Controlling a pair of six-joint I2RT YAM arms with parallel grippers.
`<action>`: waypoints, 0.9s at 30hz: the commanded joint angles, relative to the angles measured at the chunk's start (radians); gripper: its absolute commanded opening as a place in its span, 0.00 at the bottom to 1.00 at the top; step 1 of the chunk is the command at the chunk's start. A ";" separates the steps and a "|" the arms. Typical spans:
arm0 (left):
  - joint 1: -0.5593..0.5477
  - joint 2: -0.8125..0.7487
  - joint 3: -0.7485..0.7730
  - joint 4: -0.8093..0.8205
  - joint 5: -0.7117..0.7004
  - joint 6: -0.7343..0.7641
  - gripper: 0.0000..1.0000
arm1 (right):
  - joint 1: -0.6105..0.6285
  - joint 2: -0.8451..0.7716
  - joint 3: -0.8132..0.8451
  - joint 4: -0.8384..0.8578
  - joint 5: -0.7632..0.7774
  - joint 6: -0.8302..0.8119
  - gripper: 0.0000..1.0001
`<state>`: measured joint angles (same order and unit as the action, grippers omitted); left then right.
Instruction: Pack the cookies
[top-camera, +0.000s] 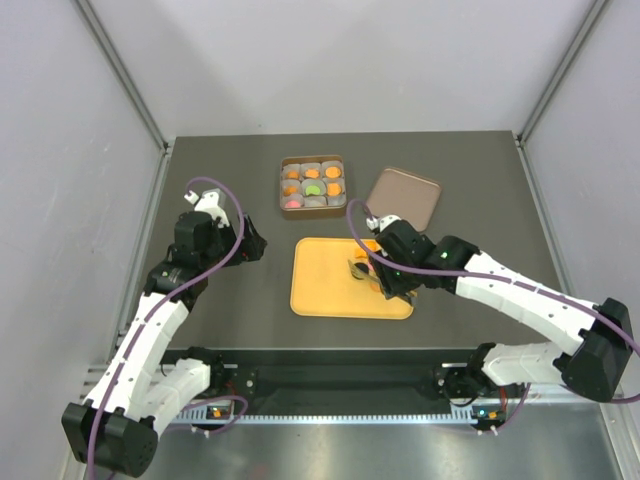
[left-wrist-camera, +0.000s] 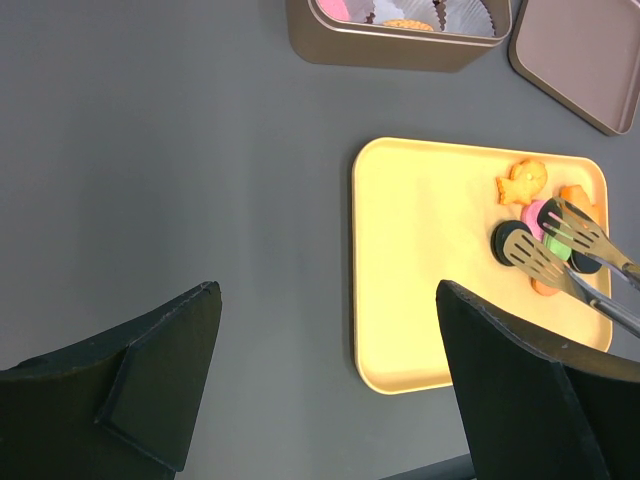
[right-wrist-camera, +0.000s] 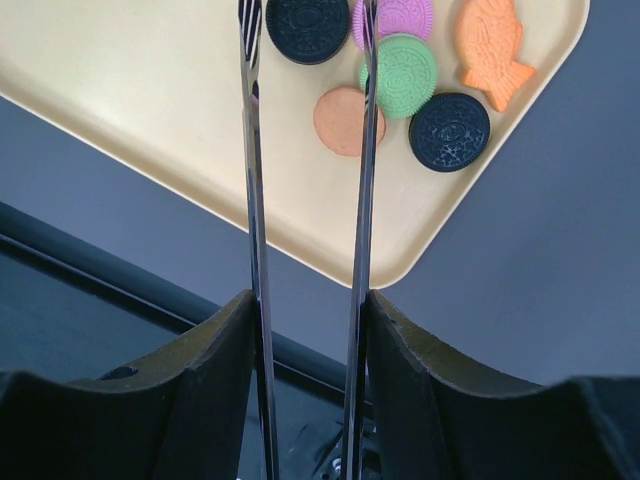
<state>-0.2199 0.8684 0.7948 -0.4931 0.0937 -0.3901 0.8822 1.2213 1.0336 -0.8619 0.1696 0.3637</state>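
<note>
Several cookies lie at the right end of the yellow tray: a black one, a pink one, a green one, a round orange one, a second black one and an orange fish shape. My right gripper is shut on metal tongs. The tongs' arms are spread, and their tips hang over the black and pink cookies. My left gripper is open and empty above the table, left of the tray.
A brown box with paper cups, several holding cookies, stands behind the tray. Its lid lies to the right of it. The black front rail runs close to the tray's near edge.
</note>
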 joint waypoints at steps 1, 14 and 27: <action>0.007 -0.003 0.000 0.039 0.012 0.000 0.93 | 0.014 -0.002 0.005 0.004 0.024 0.011 0.46; 0.007 -0.008 0.001 0.037 0.011 0.000 0.93 | 0.026 0.009 -0.007 0.015 0.010 0.012 0.45; 0.005 -0.014 0.000 0.037 0.009 0.000 0.93 | 0.026 0.021 -0.010 0.026 -0.012 0.011 0.45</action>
<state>-0.2184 0.8684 0.7948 -0.4931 0.0937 -0.3901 0.8951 1.2388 1.0203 -0.8627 0.1680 0.3641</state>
